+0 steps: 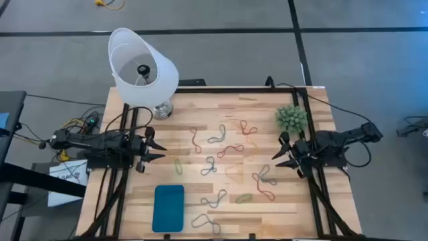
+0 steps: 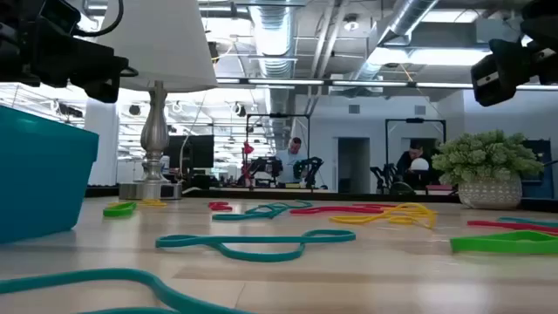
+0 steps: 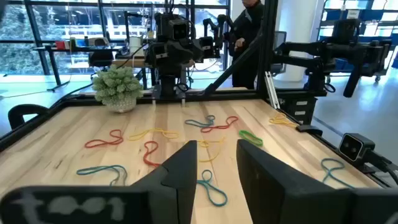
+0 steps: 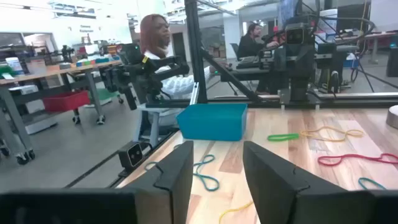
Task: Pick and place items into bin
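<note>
Many thin rubber-band loops lie flat across the wooden table: a red one [image 1: 231, 149], a grey-blue one [image 1: 209, 166], a green one [image 1: 244, 198], a yellow one [image 3: 155, 132]. The teal bin [image 1: 168, 207] stands at the near edge, left of centre, and also shows in the right wrist view [image 4: 212, 121]. My left gripper [image 1: 157, 147] is open at the table's left side, raised above the wood. My right gripper [image 1: 277, 152] is open at the right side, also raised. Both point toward the middle, and neither touches a band.
A white lamp [image 1: 142, 67] stands at the far left corner, its metal base [image 2: 155, 131] on the wood. A spiky green plant ball [image 1: 291, 118] sits at the far right, just beyond my right gripper. People and other arms show in the room behind.
</note>
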